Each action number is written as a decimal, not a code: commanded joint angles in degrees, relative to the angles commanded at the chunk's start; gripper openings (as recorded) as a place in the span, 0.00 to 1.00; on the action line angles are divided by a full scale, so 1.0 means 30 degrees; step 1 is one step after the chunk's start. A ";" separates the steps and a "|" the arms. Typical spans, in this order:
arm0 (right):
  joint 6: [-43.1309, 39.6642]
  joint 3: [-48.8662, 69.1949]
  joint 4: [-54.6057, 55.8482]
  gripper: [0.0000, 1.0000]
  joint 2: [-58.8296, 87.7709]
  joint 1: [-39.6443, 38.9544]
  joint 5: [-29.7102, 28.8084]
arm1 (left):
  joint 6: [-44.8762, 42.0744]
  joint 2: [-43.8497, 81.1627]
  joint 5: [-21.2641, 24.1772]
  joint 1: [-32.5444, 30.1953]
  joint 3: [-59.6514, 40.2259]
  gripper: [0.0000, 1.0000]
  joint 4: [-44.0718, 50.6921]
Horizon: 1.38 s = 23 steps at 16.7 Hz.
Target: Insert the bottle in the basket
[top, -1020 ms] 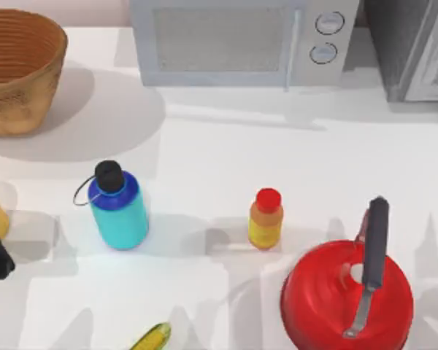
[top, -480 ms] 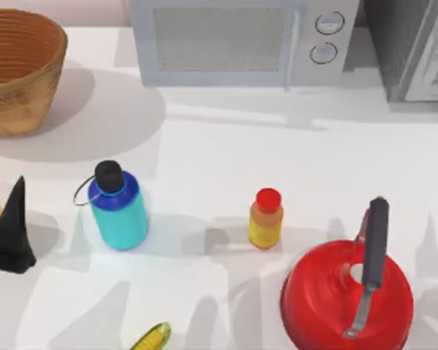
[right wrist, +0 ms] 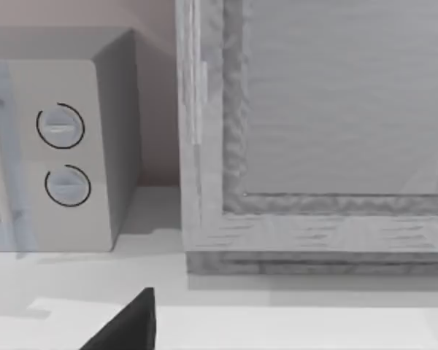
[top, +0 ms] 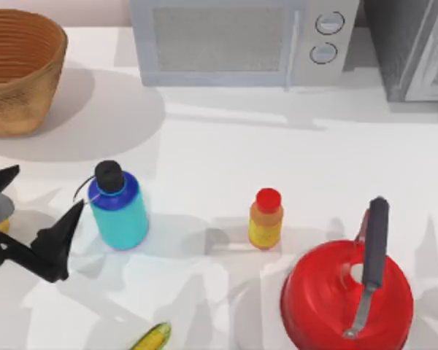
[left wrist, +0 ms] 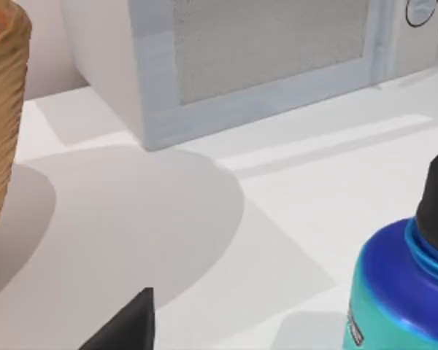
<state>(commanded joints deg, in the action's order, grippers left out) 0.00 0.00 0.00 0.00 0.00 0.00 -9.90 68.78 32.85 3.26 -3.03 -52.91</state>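
The left gripper (top: 40,208) hangs at the table's left edge, fingers spread wide, just left of the bottle (top: 118,208). The bottle stands upright on the table (top: 226,153), well apart from the basket (top: 18,69) in the far left corner.

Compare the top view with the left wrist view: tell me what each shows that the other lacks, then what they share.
Top view alone: the left gripper, open, at the table's left, just left of the bottle; the small yellow-orange bottle; the red pot with its dark handle; a corn cob at the near edge.

Left wrist view alone: a label on the bottle's side.

Shared: the bottle standing upright, the basket, the microwave and the white table.
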 joint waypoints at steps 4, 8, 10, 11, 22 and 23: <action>0.0000 0.0000 0.0000 1.00 0.0000 0.0000 0.0000 | -0.0903 0.6967 0.3053 0.0228 -0.0240 1.00 -0.5229; 0.0000 0.0000 0.0000 1.00 0.0000 0.0000 0.0000 | -0.1595 1.1453 0.5309 0.0590 -0.0502 1.00 -0.8898; 0.0000 0.0000 0.0000 1.00 0.0000 0.0000 0.0000 | -0.1803 1.2524 0.5964 0.0765 -0.0604 1.00 -0.9828; 0.0000 0.0000 0.0000 1.00 0.0000 0.0000 0.0000 | -0.1850 1.2766 0.6128 0.0814 -0.0631 1.00 -1.0040; 0.0000 0.0000 0.0000 1.00 0.0000 0.0000 0.0000 | -0.0762 1.4647 0.3862 -0.1628 -0.2601 1.00 -1.0801; 0.0000 0.0000 0.0000 1.00 0.0000 0.0000 0.0000 | -0.0520 1.5130 0.3257 -0.2279 -0.3097 1.00 -1.0951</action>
<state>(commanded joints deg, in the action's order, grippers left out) 0.00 0.00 0.00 0.00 0.00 0.00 -11.46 114.17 42.62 -3.58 -12.32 -85.76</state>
